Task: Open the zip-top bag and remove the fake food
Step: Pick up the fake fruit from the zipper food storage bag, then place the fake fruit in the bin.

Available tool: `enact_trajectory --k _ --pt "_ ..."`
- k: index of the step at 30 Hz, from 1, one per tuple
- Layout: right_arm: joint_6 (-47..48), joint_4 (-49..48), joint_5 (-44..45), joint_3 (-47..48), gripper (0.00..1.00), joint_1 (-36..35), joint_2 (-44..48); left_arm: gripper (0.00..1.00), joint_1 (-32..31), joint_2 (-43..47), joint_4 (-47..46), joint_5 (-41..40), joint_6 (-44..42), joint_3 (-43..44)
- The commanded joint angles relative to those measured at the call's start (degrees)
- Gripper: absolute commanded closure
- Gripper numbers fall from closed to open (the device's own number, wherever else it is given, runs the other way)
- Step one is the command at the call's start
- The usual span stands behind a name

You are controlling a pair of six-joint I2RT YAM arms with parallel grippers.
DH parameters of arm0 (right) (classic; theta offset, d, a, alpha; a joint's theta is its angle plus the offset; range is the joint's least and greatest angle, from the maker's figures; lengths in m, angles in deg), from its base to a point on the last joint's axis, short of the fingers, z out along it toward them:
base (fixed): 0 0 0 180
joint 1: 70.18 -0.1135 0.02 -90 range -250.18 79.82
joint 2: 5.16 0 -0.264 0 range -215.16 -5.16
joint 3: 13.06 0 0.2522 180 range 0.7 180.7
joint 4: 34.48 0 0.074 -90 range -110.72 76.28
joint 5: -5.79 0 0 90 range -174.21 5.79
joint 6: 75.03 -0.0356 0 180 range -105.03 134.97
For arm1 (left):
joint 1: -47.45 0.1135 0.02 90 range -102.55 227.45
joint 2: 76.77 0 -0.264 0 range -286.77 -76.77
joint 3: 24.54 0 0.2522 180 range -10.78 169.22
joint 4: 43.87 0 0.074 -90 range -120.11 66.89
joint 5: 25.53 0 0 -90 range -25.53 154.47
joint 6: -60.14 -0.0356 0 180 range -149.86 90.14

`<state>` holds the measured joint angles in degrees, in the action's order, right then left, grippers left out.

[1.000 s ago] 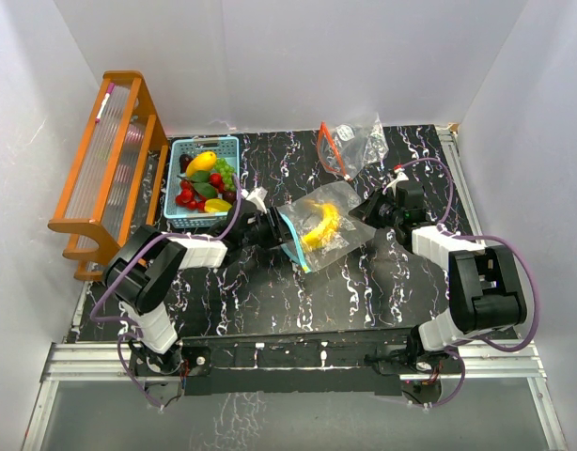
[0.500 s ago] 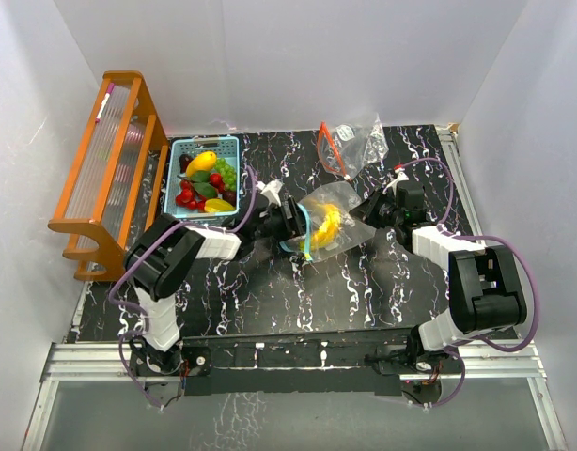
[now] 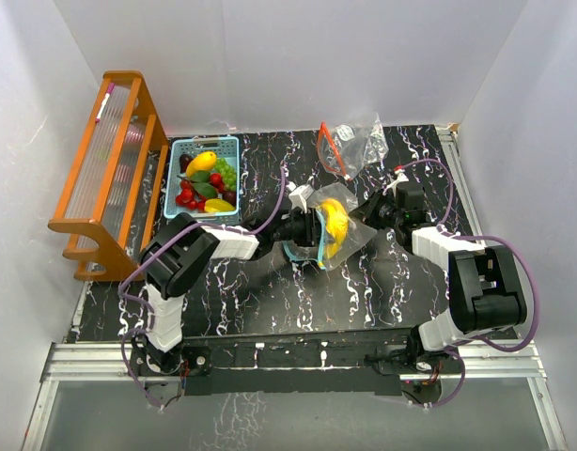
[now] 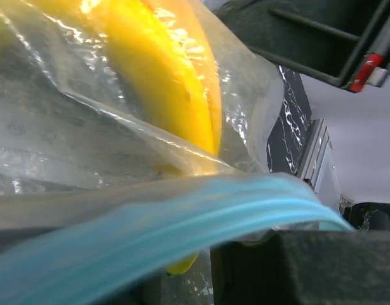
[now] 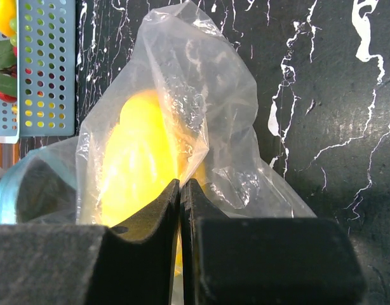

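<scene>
The bag (image 3: 356,235) lies mid-table with the banana (image 3: 334,224) inside, between both grippers. From above, the left gripper (image 3: 305,228) sits at its blue zip (image 4: 182,216). Neither that view nor its wrist view, filled by zip and banana, shows how wide its jaws stand. The top view and the right wrist view show the right gripper (image 5: 180,184) pinching the film. More fruit (image 3: 204,183) fills the basket (image 3: 173,150), far left.

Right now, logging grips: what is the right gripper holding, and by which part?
The right gripper pinches the zip-top bag by its clear film, away from its blue zip.
</scene>
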<state>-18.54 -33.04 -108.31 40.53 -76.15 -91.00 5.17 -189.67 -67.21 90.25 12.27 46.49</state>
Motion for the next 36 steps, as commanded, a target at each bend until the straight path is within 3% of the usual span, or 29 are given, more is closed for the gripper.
enact_trajectory --k 1,5,15,19,24,26,32,36 --pt "0.5 -2.6 0.9 0.5 0.92 -0.3 0.8 0.89 -0.2 3.3 4.2 0.8 -1.5 0.0" --pt "0.7 -1.7 5.5 0.8 0.92 0.2 1.7 1.00 0.2 8.1 8.3 0.2 -4.1 -0.9" --pt "2.6 0.1 7.8 5.5 0.92 4.9 0.7 1.00 6.7 21.3 10.5 8.8 0.3 -8.4" --pt "2.9 0.1 7.9 6.1 0.92 8.5 0.2 1.00 11.0 27.4 21.7 11.1 -4.7 -7.7" --pt "1.9 -1.0 7.4 6.1 0.92 11.4 -1.5 1.00 16.1 29.2 43.2 15.9 -15.9 1.2" --pt "1.2 -2.2 5.6 5.9 0.92 11.5 -2.0 1.00 17.8 29.1 46.3 17.4 -17.8 3.2" --pt "1.0 -3.6 6.2 5.1 0.92 11.5 -1.3 1.00 24.8 33.1 39.6 13.8 -11.8 0.0" --pt "0.7 -3.8 4.4 4.6 0.92 11.5 -0.9 1.00 28.9 31.0 36.4 13.1 -10.3 2.4"
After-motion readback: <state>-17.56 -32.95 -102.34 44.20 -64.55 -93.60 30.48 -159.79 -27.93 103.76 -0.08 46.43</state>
